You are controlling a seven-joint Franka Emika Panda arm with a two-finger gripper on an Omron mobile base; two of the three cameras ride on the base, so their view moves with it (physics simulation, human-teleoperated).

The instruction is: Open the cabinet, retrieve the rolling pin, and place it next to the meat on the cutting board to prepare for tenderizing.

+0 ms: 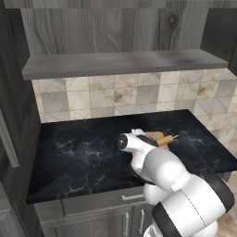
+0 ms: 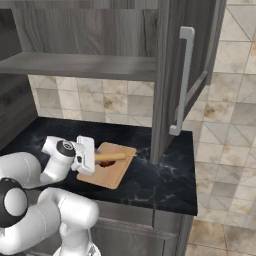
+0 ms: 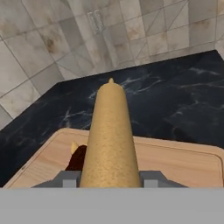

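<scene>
My gripper (image 3: 109,178) is shut on the rolling pin (image 3: 109,135), a tan wooden cylinder pointing away from the hand. It hangs just above the cutting board (image 3: 179,162). The meat (image 3: 78,158), a dark reddish lump, lies on the board close to the pin's left side and partly under it. From the right base view, the gripper (image 2: 93,157) holds the rolling pin (image 2: 114,156) over the cutting board (image 2: 117,175), with the meat (image 2: 105,163) peeking out below. The cabinet (image 2: 100,30) stands open, its door (image 2: 172,75) swung out. From the left, the rolling pin's tip (image 1: 170,137) pokes out past my hand.
The black marble counter (image 1: 78,157) runs along a tiled wall (image 1: 115,95). The open cabinet door with its silver bar handle (image 2: 183,80) hangs over the counter just right of the board. The cabinet's bottom shelf (image 1: 120,62) is overhead. Grey drawers (image 1: 115,203) sit below the counter.
</scene>
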